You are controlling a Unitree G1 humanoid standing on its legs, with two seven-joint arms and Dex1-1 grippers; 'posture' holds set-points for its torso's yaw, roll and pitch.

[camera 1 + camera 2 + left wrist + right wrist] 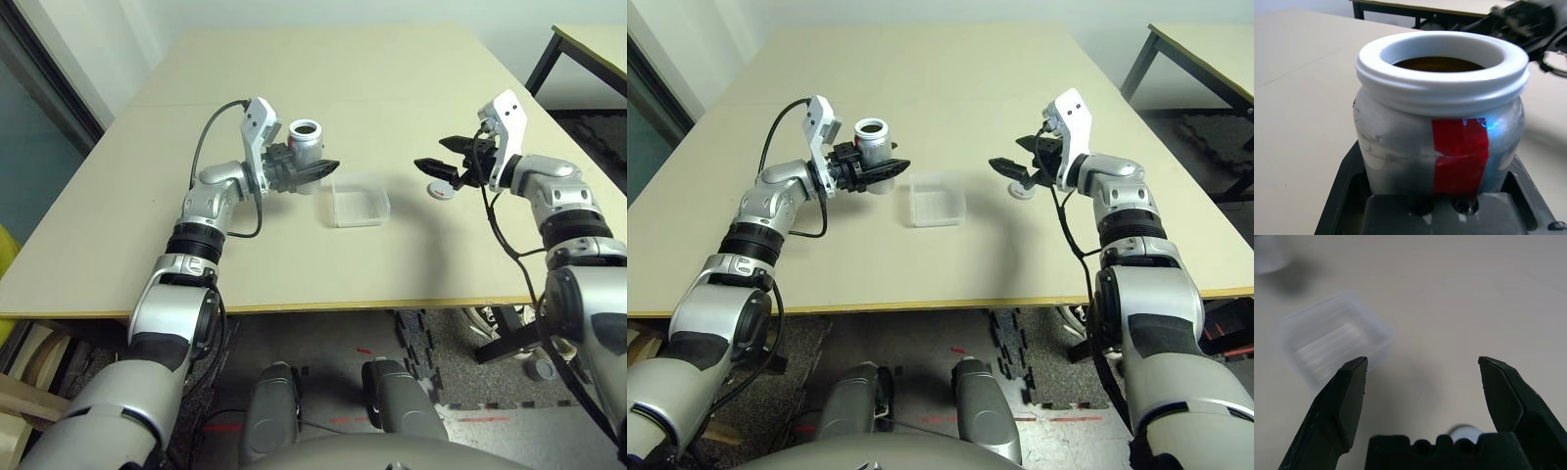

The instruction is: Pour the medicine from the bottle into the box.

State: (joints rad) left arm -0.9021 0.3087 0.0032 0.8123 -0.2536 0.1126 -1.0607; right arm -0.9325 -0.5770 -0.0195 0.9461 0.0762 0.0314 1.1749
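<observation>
While the left end effector (312, 174) is pinching the uncapped bottle (306, 147) upright just beside the box (358, 207), the right end effector (438, 157) is hanging spread, so tilting the mouth over the box seems next.

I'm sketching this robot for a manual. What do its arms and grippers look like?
Both arms are silver metal with black ribbed rings at the joints. Each wrist carries a white camera housing, fed by a looping black cable. The left gripper and right gripper are black, each with two tapered, pointed fingers on a black base.
</observation>
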